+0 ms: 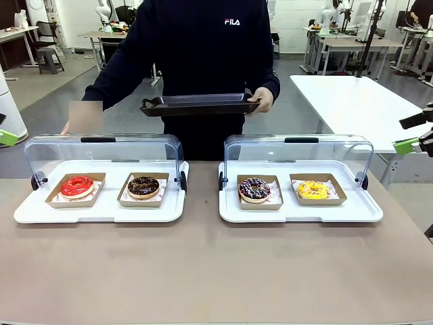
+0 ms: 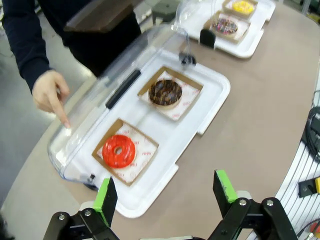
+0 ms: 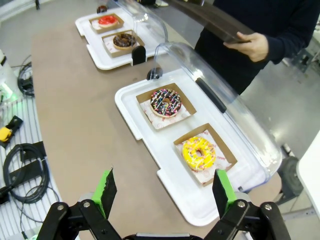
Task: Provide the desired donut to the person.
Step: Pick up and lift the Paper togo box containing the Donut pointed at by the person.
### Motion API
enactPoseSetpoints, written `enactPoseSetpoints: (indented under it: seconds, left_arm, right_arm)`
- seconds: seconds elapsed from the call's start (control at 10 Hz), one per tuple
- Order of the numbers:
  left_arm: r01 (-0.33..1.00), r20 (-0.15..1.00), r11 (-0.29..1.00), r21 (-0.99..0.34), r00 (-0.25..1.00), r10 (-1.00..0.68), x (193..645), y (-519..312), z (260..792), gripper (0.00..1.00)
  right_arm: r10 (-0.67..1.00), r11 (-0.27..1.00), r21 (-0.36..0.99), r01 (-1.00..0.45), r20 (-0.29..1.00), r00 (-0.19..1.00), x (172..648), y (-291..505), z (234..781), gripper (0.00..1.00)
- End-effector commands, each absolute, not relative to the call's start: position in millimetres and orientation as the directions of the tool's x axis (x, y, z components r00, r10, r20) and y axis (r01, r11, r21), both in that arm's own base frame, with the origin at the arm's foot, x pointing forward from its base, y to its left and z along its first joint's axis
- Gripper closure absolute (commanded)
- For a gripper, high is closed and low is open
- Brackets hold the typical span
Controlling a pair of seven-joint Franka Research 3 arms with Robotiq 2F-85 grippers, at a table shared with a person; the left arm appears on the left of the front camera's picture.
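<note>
Front view: person [image 1: 203, 47] in black long-sleeved sweatshirt stands at far side of brown tabletop [image 1: 203, 271]. Tray-holding hand [image 1: 261, 100] grips a flat black plastic tray [image 1: 199, 104] at waist height. Two white rectangular trays sit side by side: left serving tray [image 1: 27, 213] and right serving tray [image 1: 230, 215]. Each has a clear domed cover swung up toward far side: left lid [image 1: 101, 152], right lid [image 1: 298, 152]. In the left one, the red-glazed ring donut [image 1: 77, 185] lies in a brown card tray, left of a chocolate-glazed donut [image 1: 143, 186]. In the right one, a dark sprinkled donut [image 1: 254, 189] lies left of a yellow-glazed donut [image 1: 314, 189]. Left tool [image 1: 4, 128] sits at left edge and right tool [image 1: 414, 133] at right edge, both well apart from the donuts.

Left wrist view: left tool [image 2: 165, 195] has jaws spread wide, empty. Red-glazed ring donut [image 2: 119, 151] lies just ahead, nearer the left pad. Lid stands on its far side, so the tray's near side faces the tool. Pointing hand [image 2: 50, 92] aims its index finger down at the lid by that donut; contact can't be told.

Right wrist view: right tool [image 3: 163, 192] also spread wide, empty. Yellow-glazed donut [image 3: 199, 153] is nearest ahead, w/ the sprinkled one beyond. Red-glazed ring donut [image 3: 107, 20] is far off on the other tray. Black cables [image 3: 25, 170] lie left of the tabletop.
</note>
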State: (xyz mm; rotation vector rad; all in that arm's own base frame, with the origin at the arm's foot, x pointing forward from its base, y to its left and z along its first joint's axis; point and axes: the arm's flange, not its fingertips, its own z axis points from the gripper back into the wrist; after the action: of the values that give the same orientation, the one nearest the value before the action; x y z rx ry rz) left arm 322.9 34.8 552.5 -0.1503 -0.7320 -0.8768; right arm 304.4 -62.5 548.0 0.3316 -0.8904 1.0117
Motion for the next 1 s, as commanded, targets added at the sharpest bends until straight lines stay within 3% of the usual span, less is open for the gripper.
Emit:
enactPoseSetpoints:
  seconds: [0.0, 0.2, 0.6, 0.9]
  left_arm:
    - [0.734, 0.408, 0.642, 0.223, 0.528, -0.745, 363.6, 26.9, 545.0, 0.00]
    - [0.767, 0.216, 0.578, 0.277, 0.537, -0.816, 386.5, 32.2, 524.0, 0.00]
    - [0.790, 0.131, 0.563, 0.242, 0.549, -0.826, 397.1, 51.0, 494.0, 0.00]
    - [0.881, 0.021, 0.386, 0.274, 0.396, -0.918, 402.9, 63.8, 453.4, 0.00]
  right_arm:
    - [0.585, 0.512, -0.140, -0.847, 0.779, 0.225, 304.9, -62.3, 546.8, 0.00]
    - [0.585, 0.512, -0.140, -0.847, 0.779, 0.225, 304.9, -62.3, 546.8, 0.00]
    - [0.585, 0.512, -0.140, -0.847, 0.779, 0.225, 304.9, -62.3, 546.8, 0.00]
    - [0.585, 0.512, -0.140, -0.847, 0.779, 0.225, 304.9, -62.3, 546.8, 0.00]
